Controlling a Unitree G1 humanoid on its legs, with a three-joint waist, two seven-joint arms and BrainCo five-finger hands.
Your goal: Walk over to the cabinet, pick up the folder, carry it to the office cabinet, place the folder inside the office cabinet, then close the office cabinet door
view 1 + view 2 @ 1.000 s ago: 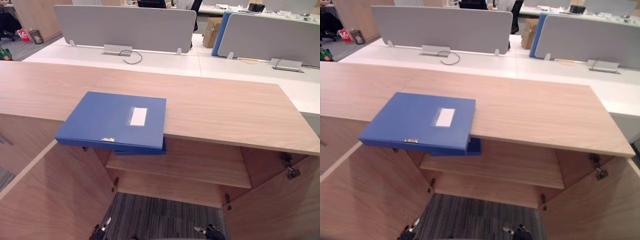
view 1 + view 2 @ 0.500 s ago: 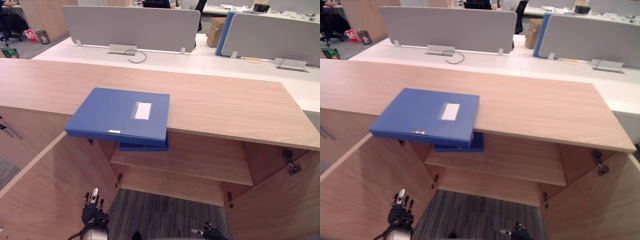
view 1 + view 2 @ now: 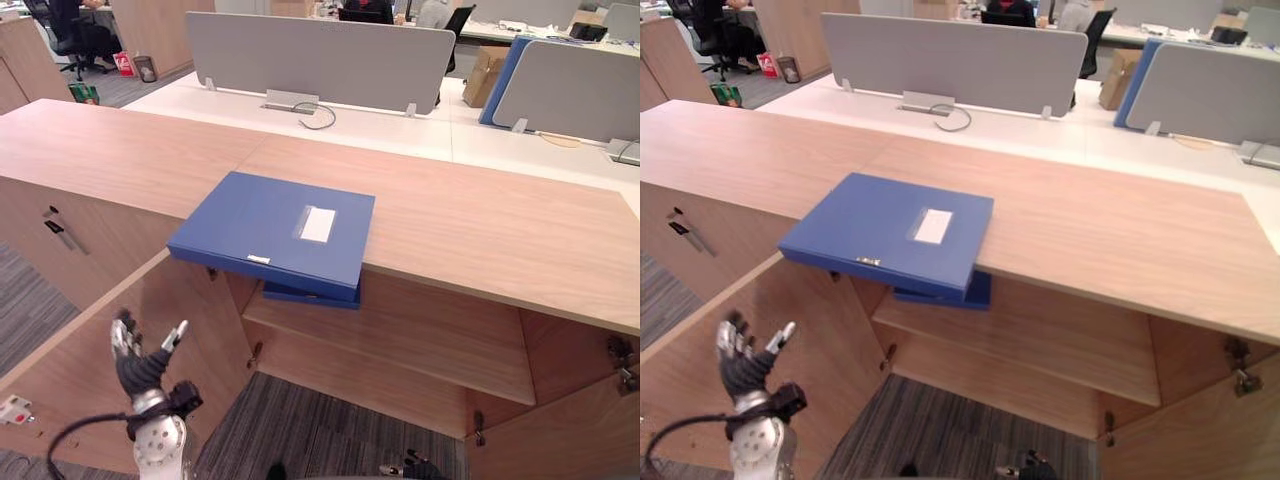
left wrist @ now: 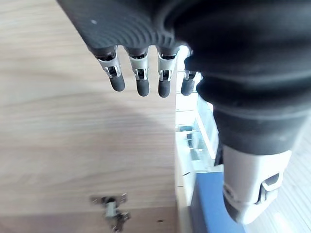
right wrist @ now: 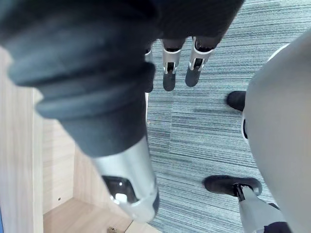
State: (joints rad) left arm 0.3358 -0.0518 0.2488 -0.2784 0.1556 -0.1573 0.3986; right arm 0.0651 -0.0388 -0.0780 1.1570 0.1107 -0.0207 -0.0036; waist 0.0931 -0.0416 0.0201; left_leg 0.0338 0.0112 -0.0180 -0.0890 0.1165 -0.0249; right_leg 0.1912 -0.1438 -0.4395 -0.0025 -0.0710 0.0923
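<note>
Because the blue folder (image 3: 265,228) sticks out over the desk (image 3: 480,220) edge, the open left robot hand (image 3: 140,368), lower left, might knock it off.

left hand (image 3: 140,368) is raised at the lower left of the head views, carried about level on a near-level forearm (image 3: 158,445), fingertips pointed forward. its fingers (image 4: 141,83) are held straight in a row and slightly fanned. the thumb (image 4: 252,194) is set well apart to the side. nothing is gripped. the wrist is aligned with the forearm, with the dark ribbed cover seated above the silver arm section.

right hand (image 5: 112,58) is hung low; a small part of it is seen at the bottom edge of the head views. its fingers (image 5: 168,77) are pointed down, straight and relaxed, with the thumb (image 5: 129,194) extended apart. nothing is held.
</note>
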